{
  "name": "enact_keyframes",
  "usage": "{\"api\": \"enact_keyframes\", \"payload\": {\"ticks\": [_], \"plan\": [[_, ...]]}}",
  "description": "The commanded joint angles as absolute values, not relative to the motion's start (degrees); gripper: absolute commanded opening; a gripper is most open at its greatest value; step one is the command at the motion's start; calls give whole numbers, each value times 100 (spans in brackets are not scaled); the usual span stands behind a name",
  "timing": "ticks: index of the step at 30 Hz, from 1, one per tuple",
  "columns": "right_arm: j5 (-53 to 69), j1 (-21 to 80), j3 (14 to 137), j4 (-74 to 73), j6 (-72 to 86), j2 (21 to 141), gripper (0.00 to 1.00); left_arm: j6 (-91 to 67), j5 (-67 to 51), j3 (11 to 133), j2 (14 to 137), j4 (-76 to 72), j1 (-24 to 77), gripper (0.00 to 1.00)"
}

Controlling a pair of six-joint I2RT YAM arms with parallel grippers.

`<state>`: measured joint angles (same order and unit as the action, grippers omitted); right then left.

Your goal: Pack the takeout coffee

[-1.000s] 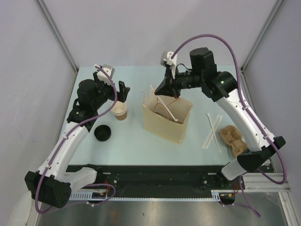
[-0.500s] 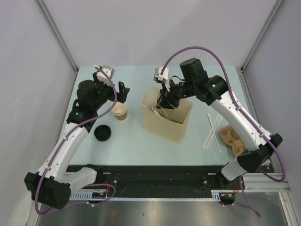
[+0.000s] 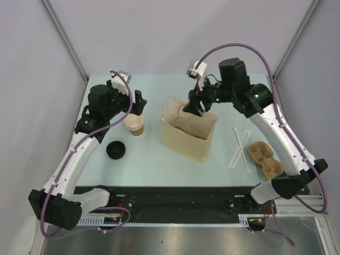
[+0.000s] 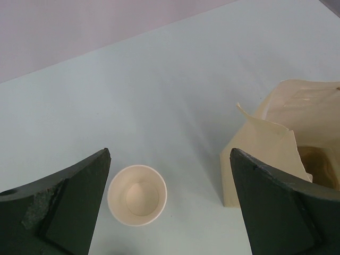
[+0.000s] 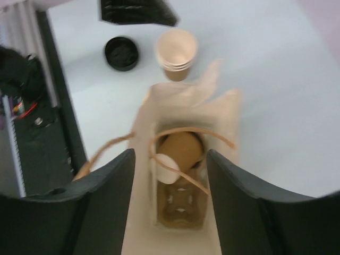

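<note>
A stack of lidless tan paper cups [image 3: 135, 125], white inside, stands left of the tall paper bag [image 3: 186, 141]. My left gripper [image 3: 139, 103] hangs open just above it; the left wrist view shows the cups [image 4: 137, 195] below, between the fingers of the gripper [image 4: 170, 154]. A black lid [image 3: 116, 150] lies on the table by itself. Above the bag's mouth my right gripper [image 5: 170, 154] is open and holds nothing. Inside the bag a tan cup [image 5: 183, 147] lies tipped on a pulp tray [image 5: 180, 210].
A brown pulp cup tray [image 3: 264, 158] and white paper-wrapped sticks [image 3: 240, 147] lie at the right of the table. The bag's string handles [image 5: 186, 133] loop across its mouth. Grey walls close in the table at the back and both sides.
My right gripper dipped to the bag's mouth, then rose and drew back to the right, and its jaws went from shut to open. The left arm has barely moved.
</note>
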<state>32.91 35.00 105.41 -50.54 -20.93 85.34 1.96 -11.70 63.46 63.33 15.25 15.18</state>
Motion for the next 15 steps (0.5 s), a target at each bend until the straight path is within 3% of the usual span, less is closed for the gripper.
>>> {"api": "enact_keyframes", "payload": {"ticks": [1,7,10,15], "plan": [[2734,2798,10846,-4378,-1382,8060,70,386,-1336,7136,6678,2275,1362,100],[2794,1174,10662,-4201,-503,8007,92,492,-1704,8243,7513,3479,1108,100],[3067,363,10293,-4201,-27,7893,95,369,-2337,8630,7873,3822,791,100],[3357,-1097,8809,-4323,-323,7594,98,448,-2013,9070,8437,4560,730,100]]}}
